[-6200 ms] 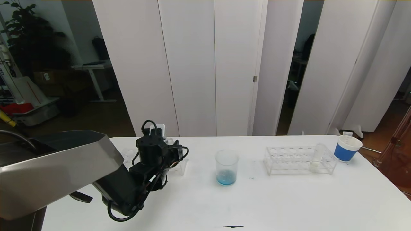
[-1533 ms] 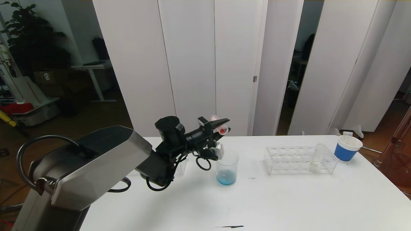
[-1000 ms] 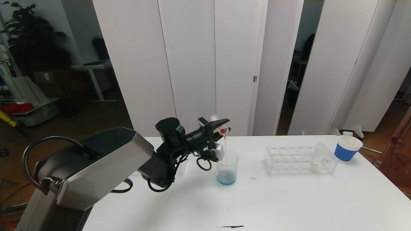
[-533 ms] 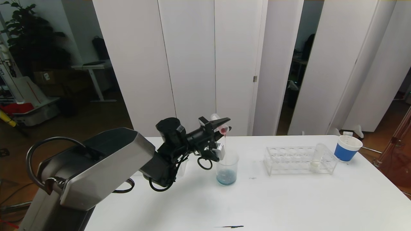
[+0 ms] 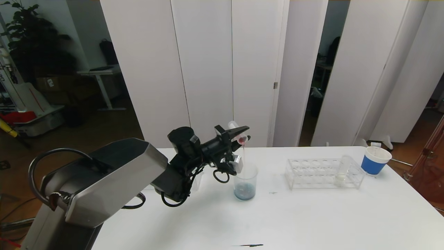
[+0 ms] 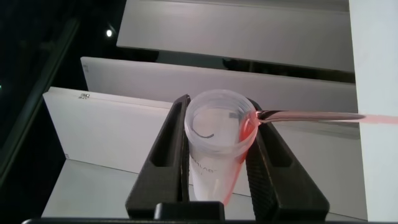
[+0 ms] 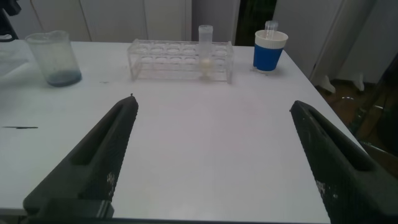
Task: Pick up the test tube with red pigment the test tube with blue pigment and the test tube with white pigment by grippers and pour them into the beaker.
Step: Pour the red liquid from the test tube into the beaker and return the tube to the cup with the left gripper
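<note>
Left end effector (image 5: pixel 239 133) hangs above the clear straight-sided beaker (image 5: pixel 245 182), clamped on the small clear test tube with red pigment (image 6: pixel 217 146), tipped mouth-down; a thin red stream drops inside the rim. Bare white worktop (image 5: pixel 312 218) spreads toward the near edge. The milky-white test tube (image 5: pixel 341 170) stands in the clear rack (image 5: pixel 322 174) near the far-right edge. Right end effector (image 7: pixel 214 162) hovers low, fingers wide apart.
</note>
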Robot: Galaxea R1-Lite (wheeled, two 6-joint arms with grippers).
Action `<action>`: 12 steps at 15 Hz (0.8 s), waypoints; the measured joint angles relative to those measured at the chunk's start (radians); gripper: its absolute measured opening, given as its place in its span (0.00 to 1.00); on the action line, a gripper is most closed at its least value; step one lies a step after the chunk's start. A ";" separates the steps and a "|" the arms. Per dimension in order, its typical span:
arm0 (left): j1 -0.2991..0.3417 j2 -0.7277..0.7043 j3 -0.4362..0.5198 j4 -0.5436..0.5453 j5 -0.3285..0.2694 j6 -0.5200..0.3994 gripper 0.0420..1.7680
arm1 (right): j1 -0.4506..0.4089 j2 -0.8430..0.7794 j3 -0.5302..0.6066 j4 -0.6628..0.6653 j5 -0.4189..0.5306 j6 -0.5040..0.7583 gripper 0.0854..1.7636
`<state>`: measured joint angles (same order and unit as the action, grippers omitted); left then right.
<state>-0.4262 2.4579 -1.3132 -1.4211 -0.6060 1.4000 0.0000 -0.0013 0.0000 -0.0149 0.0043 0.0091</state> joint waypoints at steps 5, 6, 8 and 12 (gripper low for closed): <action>0.001 -0.003 -0.007 -0.027 -0.003 0.000 0.32 | 0.000 0.000 0.000 0.000 0.000 0.000 0.99; 0.000 -0.003 -0.009 -0.028 -0.004 0.000 0.32 | 0.000 0.000 0.000 0.000 0.000 0.000 0.99; 0.000 -0.003 -0.013 -0.029 -0.010 0.004 0.32 | 0.000 0.000 0.000 0.000 0.000 0.000 0.99; 0.000 -0.003 -0.016 -0.045 -0.023 0.008 0.32 | 0.000 0.000 0.000 0.000 0.000 0.000 0.99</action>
<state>-0.4266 2.4549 -1.3296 -1.4657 -0.6291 1.4077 0.0000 -0.0013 0.0000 -0.0149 0.0038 0.0091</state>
